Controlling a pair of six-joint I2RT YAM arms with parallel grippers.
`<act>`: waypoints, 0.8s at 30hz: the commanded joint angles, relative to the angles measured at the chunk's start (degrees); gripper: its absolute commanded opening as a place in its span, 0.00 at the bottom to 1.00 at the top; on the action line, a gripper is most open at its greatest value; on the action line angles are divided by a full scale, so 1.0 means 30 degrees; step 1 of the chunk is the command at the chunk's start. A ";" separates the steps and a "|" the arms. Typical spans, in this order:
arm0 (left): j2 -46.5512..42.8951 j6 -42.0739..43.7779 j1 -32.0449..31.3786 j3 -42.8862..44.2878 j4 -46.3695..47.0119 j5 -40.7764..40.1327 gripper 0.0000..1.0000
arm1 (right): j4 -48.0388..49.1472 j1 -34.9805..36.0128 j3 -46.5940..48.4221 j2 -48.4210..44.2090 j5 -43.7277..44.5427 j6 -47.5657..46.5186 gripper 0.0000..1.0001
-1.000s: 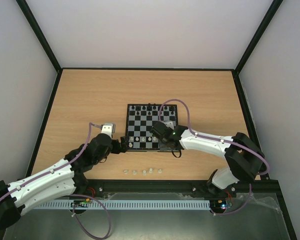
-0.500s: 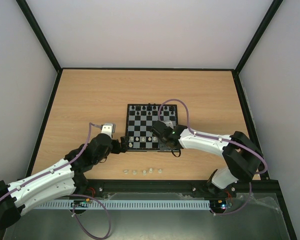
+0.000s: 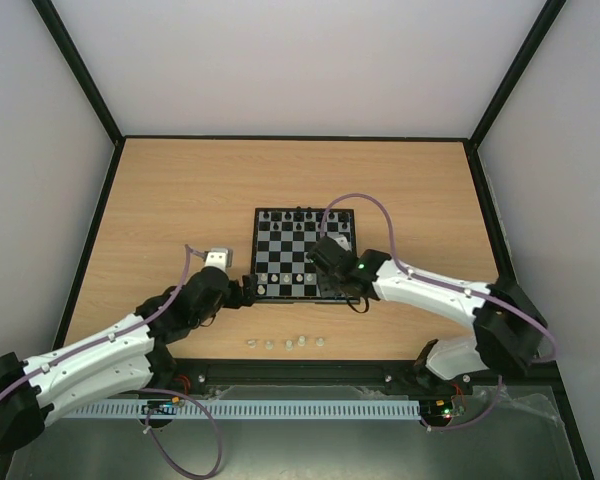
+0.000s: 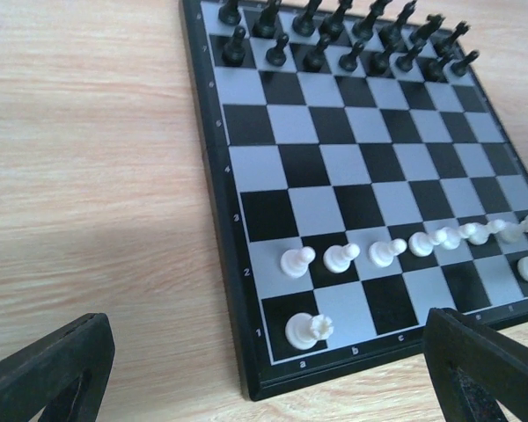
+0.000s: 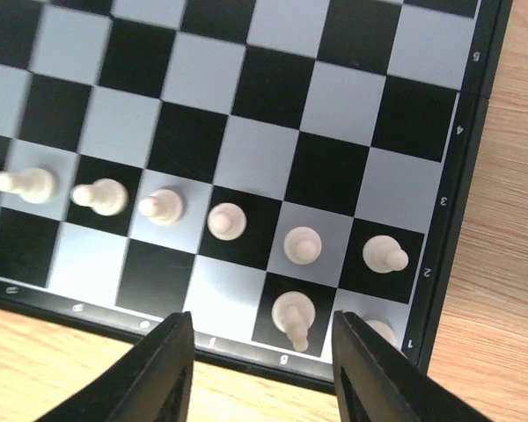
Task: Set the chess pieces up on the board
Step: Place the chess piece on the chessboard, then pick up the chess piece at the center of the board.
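right tool (image 5: 262,356) opened, white piece (image 5: 292,318) released

A light wooden table (image 3: 180,190) fills the enclosure. Plain white walls (image 3: 300,60) rise from its black-framed far, left and right edges

Bright, even light fills every view. In the left wrist view a soft shadow dims the surface (image 4: 79,272) beside the board (image 4: 352,167). The right wrist view blurs toward its left edge.
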 commanded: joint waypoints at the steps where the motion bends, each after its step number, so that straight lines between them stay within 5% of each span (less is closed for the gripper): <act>1: 0.0631 -0.1183 0.0002 0.0305 -0.0981 -0.0166 0.99 | 0.0129 -0.0130 -0.0716 -0.1599 -0.0512 -0.0857 0.46; 5: 0.1145 -0.2831 -0.1290 0.0499 -0.1891 -0.0482 0.99 | 0.0684 -0.0111 -0.1423 -0.2374 -0.0952 -0.1401 0.49; 11: 0.2368 -0.7110 -0.6136 0.1976 -0.5972 -0.3379 0.96 | 0.1675 -0.0126 -0.2604 -0.3795 -0.1721 -0.1959 0.50; 19: 0.1835 -1.1544 -0.9864 0.1925 -0.9975 -0.3650 0.71 | 0.2229 -0.0127 -0.3118 -0.5325 -0.2947 -0.2177 0.49; 24: 0.1481 -1.2058 -1.1062 0.1100 -0.9781 -0.2796 0.65 | 0.2331 -0.0128 -0.3209 -0.5654 -0.3217 -0.2238 0.49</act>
